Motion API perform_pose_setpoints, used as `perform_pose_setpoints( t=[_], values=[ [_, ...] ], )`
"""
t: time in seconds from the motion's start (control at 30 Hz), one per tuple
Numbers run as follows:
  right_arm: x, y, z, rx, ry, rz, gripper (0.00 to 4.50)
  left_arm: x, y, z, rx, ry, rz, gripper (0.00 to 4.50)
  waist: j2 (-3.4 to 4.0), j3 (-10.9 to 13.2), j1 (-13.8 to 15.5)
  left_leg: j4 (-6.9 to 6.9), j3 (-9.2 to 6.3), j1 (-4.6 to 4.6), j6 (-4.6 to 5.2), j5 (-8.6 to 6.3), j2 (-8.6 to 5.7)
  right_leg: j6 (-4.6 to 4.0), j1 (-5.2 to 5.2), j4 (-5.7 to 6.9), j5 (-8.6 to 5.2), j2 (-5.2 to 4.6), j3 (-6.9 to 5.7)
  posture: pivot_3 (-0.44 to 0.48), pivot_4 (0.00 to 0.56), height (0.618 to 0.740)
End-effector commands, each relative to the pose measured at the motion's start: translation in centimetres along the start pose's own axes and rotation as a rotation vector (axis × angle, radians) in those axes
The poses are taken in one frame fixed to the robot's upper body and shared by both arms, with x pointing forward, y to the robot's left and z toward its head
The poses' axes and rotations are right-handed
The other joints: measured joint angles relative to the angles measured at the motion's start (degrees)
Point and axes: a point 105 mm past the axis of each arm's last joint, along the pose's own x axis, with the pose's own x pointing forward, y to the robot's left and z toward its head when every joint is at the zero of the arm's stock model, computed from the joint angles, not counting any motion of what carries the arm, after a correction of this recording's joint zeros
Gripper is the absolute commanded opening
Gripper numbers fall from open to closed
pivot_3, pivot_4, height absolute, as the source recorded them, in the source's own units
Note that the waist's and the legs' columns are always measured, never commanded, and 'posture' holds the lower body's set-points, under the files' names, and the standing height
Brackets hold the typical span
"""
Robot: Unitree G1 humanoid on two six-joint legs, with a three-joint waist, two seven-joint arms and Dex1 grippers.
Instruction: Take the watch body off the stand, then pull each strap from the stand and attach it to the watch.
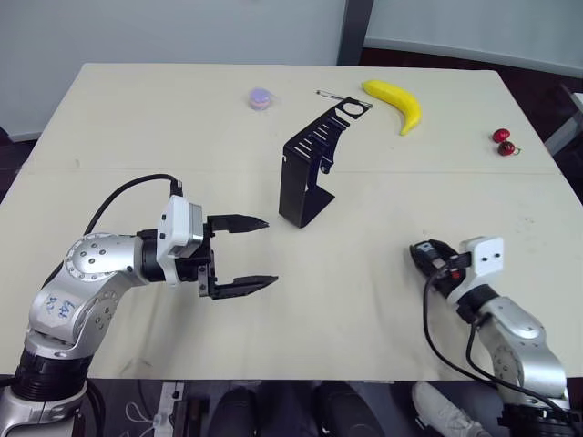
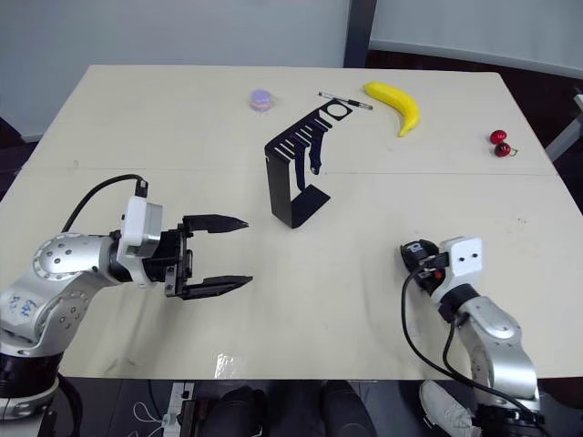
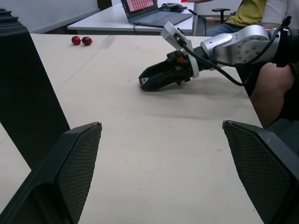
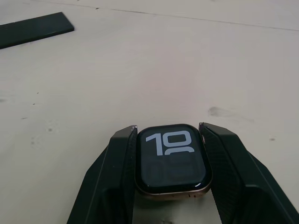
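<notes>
Watch body (image 4: pixel 172 158) reading "10"

The table (image 1: pixel 182 118) has a matt, pale beige top, smooth with a few small scuffs. The stand (image 1: pixel 305 177) looks like thin black sheet metal with a slight sheen. The watch body (image 4: pixel 172 158) has a glossy dark glass face and a shiny coppery metal rim. The right pincer (image 4: pixel 172 168) fingers (image 4: pixel 117 172) are matt black with a fine textured grip, same mesh texture on the left pincer (image 3: pixel 163 186). At 1 o'clock from the stand, the banana (image 1: pixel 398 103) is smooth and waxy.
</notes>
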Motion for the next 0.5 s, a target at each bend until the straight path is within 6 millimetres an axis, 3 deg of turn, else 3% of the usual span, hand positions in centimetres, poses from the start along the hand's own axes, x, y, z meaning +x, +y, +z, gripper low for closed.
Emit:
perform_pose_setpoints(
  t=[0.03,0.2,0.4,0.5],
  values=[
    [0.0,-0.3,0.6,0.007,-0.034,0.004,1.59,-0.2,0.1,0.3,0.029,-0.001,-0.005,4.5,0.0,0.0,0.0,0.01,0.0,0.0,0.0,0.0,-0.01,0.0,0.0,0.02,0.0,-0.01,-0.01,0.0,0.15,0.74],
    [0.2,-0.4,0.6,0.011,-0.036,0.01,1.59,-0.4,0.4,0.1,0.029,0.008,-0.001,4.5,0.0,0.0,0.0,0.03,-0.02,0.0,0.0,0.0,0.01,0.0,0.0,0.02,0.0,0.0,-0.02,0.0,0.15,0.74],
    [-0.9,-1.2,3.3,-0.032,-0.1,0.048,4.48,-1.5,0.7,-0.3,0.026,0.037,0.038,4.5,0.0,0.0,0.1,0.04,-0.02,0.0,0.0,0.0,-0.01,0.0,0.0,0.05,0.0,-0.02,-0.02,0.0,0.15,0.74],
    [-2.9,-0.7,6.2,-0.074,-0.117,0.178,4.48,-3.1,0.7,-1.2,0.008,0.081,0.104,4.5,0.12,0.0,0.1,0.01,-0.01,0.0,0.0,0.0,0.0,0.0,0.0,0.04,0.0,-0.02,-0.01,0.0,0.15,0.74]
  ],
)
